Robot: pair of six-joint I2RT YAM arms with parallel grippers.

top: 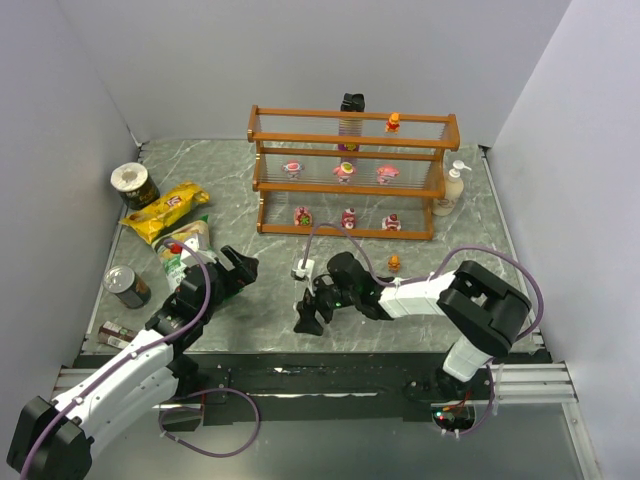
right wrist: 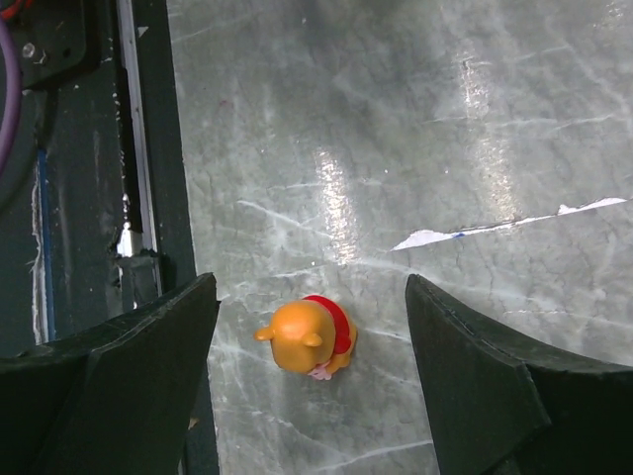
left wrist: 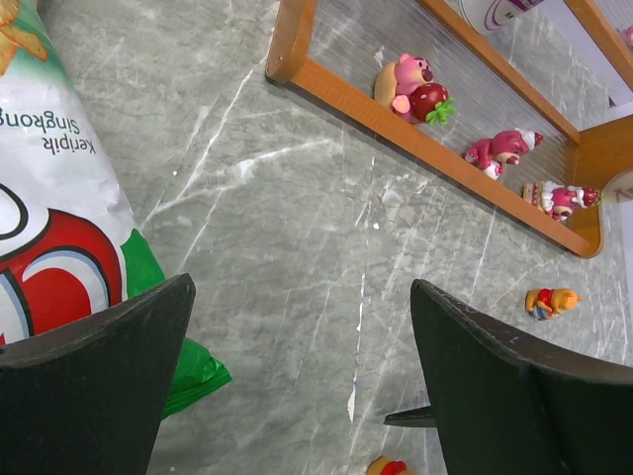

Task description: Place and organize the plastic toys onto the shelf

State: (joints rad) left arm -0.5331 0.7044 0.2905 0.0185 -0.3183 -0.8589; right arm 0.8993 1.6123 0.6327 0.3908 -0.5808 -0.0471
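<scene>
Your small orange bear figurine in a red top [right wrist: 309, 339] sat on the grey marble tabletop [right wrist: 475, 119], low in the right wrist view. It was between the fingers of your right gripper [right wrist: 310, 289], which was spread wide and gripping nothing. A row of three pink figurines [top: 344, 172] sat on the middle tier of the orange-brown wooden shelf [top: 300, 112], upper centre of the top view. Your left gripper [left wrist: 302, 297] was wide open too and empty, beside a red-and-green chip bag [left wrist: 59, 228].
</scene>
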